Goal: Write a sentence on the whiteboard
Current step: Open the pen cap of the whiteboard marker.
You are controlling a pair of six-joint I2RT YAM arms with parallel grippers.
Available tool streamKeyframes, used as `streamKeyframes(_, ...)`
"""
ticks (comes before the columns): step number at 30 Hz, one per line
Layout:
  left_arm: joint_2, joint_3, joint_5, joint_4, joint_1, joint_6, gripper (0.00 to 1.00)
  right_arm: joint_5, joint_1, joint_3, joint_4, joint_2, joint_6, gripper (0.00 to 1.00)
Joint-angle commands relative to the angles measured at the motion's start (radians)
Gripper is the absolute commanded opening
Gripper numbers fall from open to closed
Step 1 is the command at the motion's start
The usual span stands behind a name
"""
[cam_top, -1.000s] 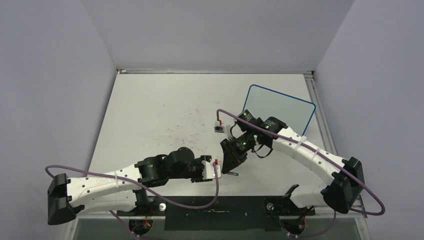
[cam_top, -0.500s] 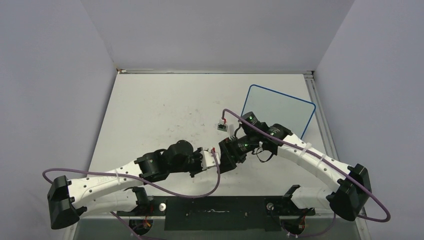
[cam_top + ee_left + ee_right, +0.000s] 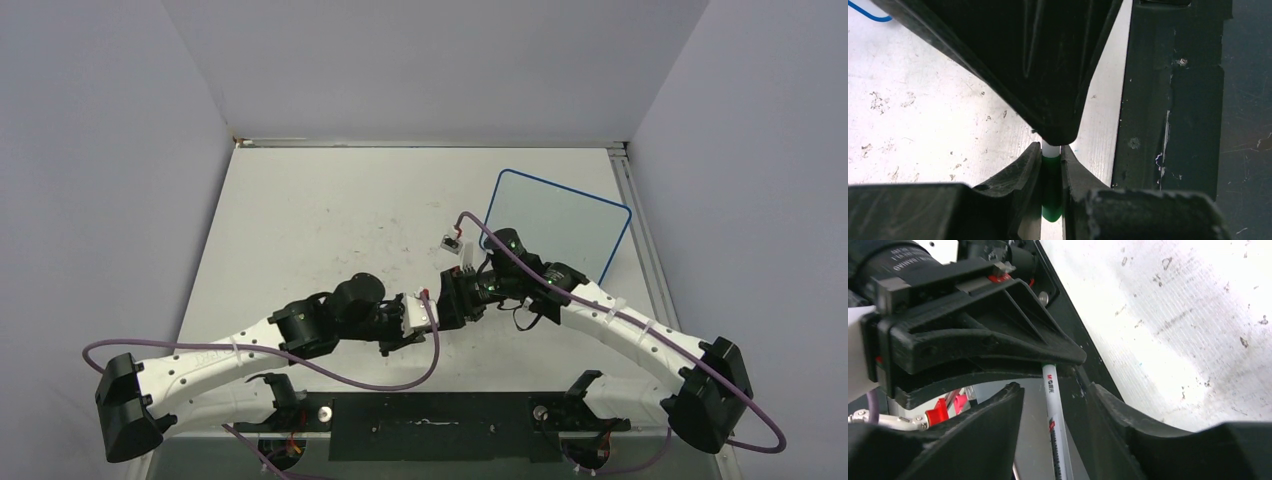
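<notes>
left wrist: left hand (image 3: 1051, 162) clamps green-ended marker (image 3: 1050, 192) | right wrist: right hand (image 3: 1053, 390) straddles it, grip unclear

This is looking like a robotics lab cell: plain grey partition walls (image 3: 430, 70) are boxing in a scuffed white table (image 3: 320, 210), with two cabled arms (image 3: 215, 358) bolted along the frame's bottom edge.

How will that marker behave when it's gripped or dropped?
The marker looks thin, round and smooth, so it could slip where the left gripper pinches it, and would likely roll if dropped. Its straight barrel suggests stiffness.
</notes>
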Motion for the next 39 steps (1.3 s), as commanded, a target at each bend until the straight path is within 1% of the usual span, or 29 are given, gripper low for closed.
streamKeyframes(1, 0.000, 0.053, 0.052, 0.035, 0.017, -0.020, 0.00, 0.006, 0.001, -0.026, 0.156, -0.041, 0.073, 0.46)
streamKeyframes(9, 0.040, 0.076, 0.047, 0.026, 0.065, -0.044, 0.00, -0.022, 0.003, -0.055, 0.180, -0.056, 0.100, 0.45)
streamKeyframes(12, 0.041, 0.076, 0.055, 0.029, 0.073, -0.047, 0.00, -0.031, 0.005, -0.065, 0.206, -0.056, 0.113, 0.42)
streamKeyframes(17, 0.038, 0.073, 0.067, 0.030, 0.076, -0.044, 0.00, -0.049, 0.005, -0.088, 0.252, -0.054, 0.135, 0.30)
streamKeyframes(23, 0.045, 0.075, 0.076, 0.025, 0.085, -0.042, 0.00, -0.064, 0.006, -0.109, 0.261, -0.068, 0.144, 0.24)
streamKeyframes(26, 0.046, 0.075, 0.081, 0.027, 0.093, -0.044, 0.00, -0.072, 0.006, -0.120, 0.264, -0.071, 0.145, 0.19)
streamKeyframes(30, 0.048, 0.076, 0.090, 0.029, 0.104, -0.047, 0.00, -0.071, 0.007, -0.121, 0.265, -0.075, 0.140, 0.06)
streamKeyframes(36, 0.046, 0.075, 0.075, 0.023, 0.111, -0.040, 0.00, -0.053, 0.007, -0.121, 0.271, -0.103, 0.128, 0.05)
streamKeyframes(39, 0.042, 0.070, 0.045, 0.018, 0.111, -0.029, 0.00, -0.033, 0.003, -0.096, 0.209, -0.120, 0.083, 0.05)
